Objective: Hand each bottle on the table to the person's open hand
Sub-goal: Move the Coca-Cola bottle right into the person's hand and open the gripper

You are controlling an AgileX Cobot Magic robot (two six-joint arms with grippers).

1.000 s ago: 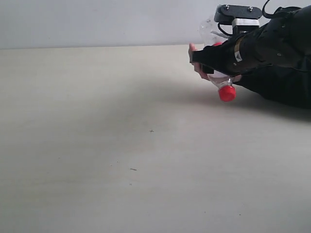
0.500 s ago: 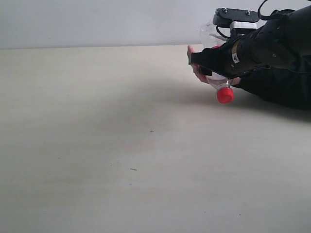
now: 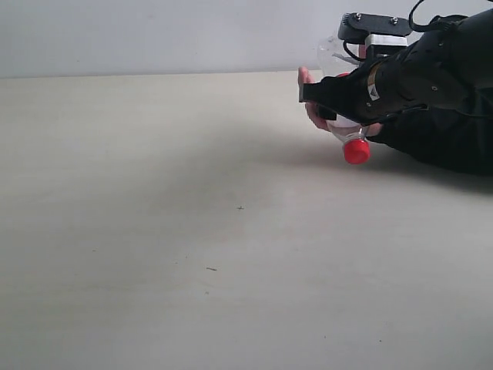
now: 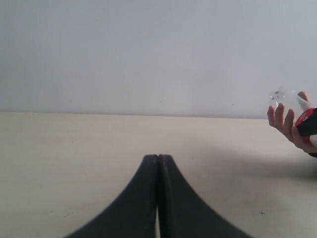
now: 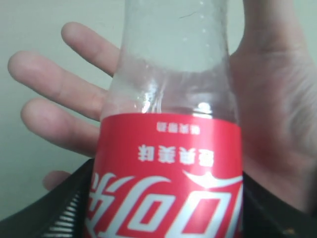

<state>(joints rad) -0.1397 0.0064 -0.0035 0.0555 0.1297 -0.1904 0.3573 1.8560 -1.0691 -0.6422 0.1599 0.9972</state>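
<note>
- The right gripper [image 3: 317,99] is clamped on the clear bottle [image 5: 173,64]. In the right wrist view its dark jaws press the red label [image 5: 166,188] from both sides.
- That bottle is the only 1 in sight. It is up off the surface [image 3: 192,231], at the far right of the exterior view.
- It is tilted there, with its red cap [image 3: 357,151] pointing down toward the camera and its clear base raised toward the pale wall [image 3: 154,35].
- The person's open hand [image 5: 277,114] lies right behind the bottle in the right wrist view, palm facing it. Its spread fingers [image 5: 54,79] fan out past the clear upper body.
- Whether the palm touches the bottle cannot be told.
- In the exterior view the hand shows only as a strip of skin at the gripper's edge, with a black sleeve [image 3: 439,142] running off to the right.
- The left gripper [image 4: 158,157] has its 2 black fingers pressed together, holding nothing, high over bare surface.
- From the left wrist view the hand and bottle sit well apart from that gripper, at the edge of the picture.
</note>
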